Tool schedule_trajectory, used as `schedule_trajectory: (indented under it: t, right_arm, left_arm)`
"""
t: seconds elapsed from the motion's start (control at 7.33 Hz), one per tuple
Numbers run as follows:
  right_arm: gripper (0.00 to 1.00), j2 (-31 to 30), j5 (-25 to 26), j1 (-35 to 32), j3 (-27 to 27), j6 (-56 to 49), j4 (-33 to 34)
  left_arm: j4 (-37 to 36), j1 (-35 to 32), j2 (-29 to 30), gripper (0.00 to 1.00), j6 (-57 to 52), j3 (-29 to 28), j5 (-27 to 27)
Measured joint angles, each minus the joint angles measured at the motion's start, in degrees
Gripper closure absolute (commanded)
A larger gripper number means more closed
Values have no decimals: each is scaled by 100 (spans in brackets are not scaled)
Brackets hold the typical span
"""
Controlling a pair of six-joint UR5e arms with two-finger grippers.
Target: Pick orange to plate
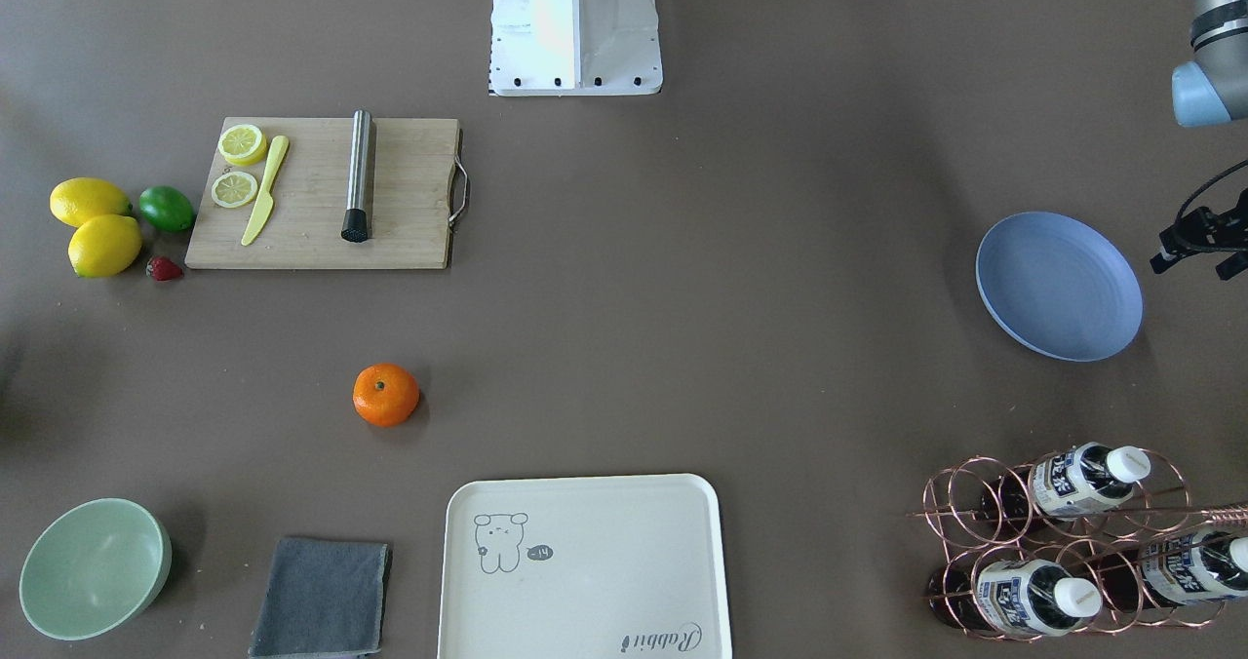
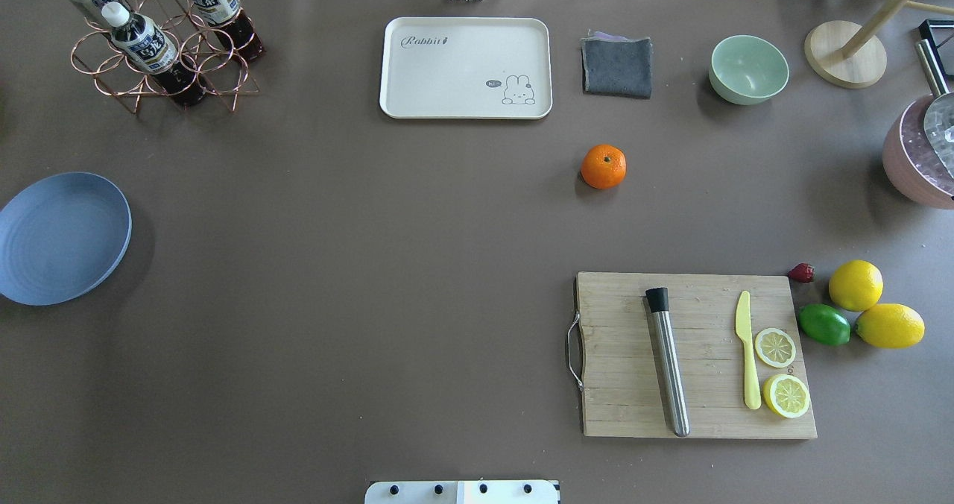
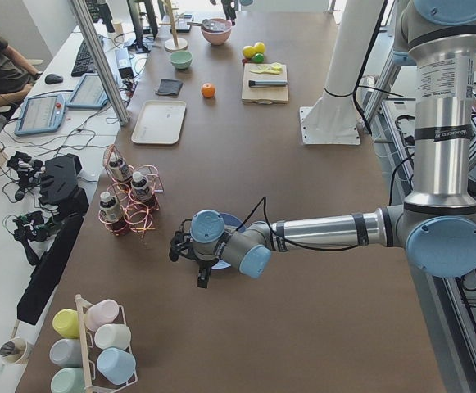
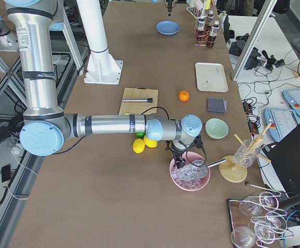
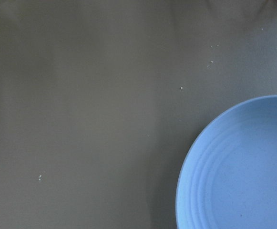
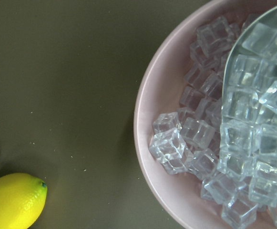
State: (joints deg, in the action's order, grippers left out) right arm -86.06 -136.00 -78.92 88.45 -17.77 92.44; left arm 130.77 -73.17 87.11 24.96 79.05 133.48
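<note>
The orange [image 1: 386,395] sits alone on the brown table, between the cutting board and the cream tray; it also shows in the overhead view [image 2: 604,166]. The blue-grey plate [image 1: 1059,286] lies empty far across the table, at the overhead view's left edge [image 2: 59,237]. My left gripper [image 3: 190,260] hangs just beside the plate, whose rim [image 5: 195,157] fills the corner of its wrist view; it is open. My right gripper [image 4: 179,157] hovers over a pink bowl of ice cubes [image 6: 148,143], far from the orange; it is open too.
A wooden cutting board [image 2: 697,355] carries a steel muddler, a yellow knife and lemon slices. Two lemons [image 2: 855,285], a lime and a strawberry lie beside it. A cream tray [image 2: 466,68], grey cloth [image 2: 616,66], green bowl [image 2: 748,69] and copper bottle rack [image 2: 160,49] line the far edge.
</note>
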Motion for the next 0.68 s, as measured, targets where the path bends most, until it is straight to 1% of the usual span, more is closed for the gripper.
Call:
schedule_trajectory:
  t: [0.27, 0.68]
  right_arm:
    - [0, -5, -11, 15, 5, 1, 0]
    - [0, 0, -41, 39, 13, 1, -4]
  left_arm:
    - [178, 227, 79, 18, 150, -208, -205]
    - [194, 382, 163, 26, 175, -318, -259]
